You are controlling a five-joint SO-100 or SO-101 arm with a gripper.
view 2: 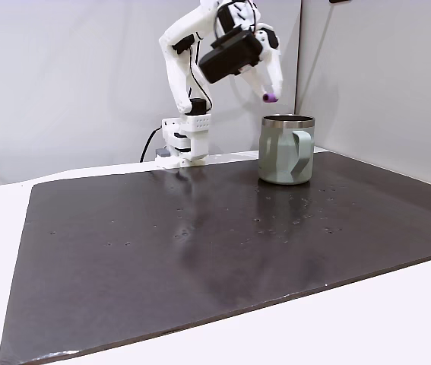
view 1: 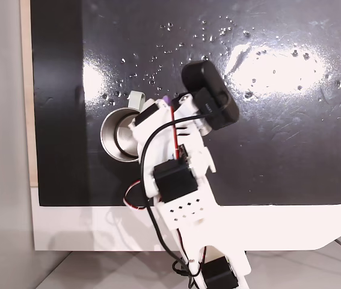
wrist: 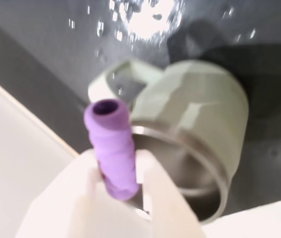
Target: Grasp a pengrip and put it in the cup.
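I've got the tool point(wrist: 118, 173) pinching the purple pengrip point(wrist: 113, 148) between both fingers up in the air, hanging just above the cup point(view 2: 286, 150) near its rim, and the cup itself sits upright on the dark wet surface point(view 2: 200, 251), handle point(view 2: 304, 152) facing away from the arm.

Black mat point(view 2: 200, 258) on white table point(view 2: 397, 319) w/ cup point(view 2: 285, 150), droplets.

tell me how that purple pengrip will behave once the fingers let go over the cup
The pengrip looks soft and ribbed, so it probably gives slightly between the fingers and resists slipping. Being small and hollow, it is likely very light. As a cylinder, it may bounce or roll inside the cup.
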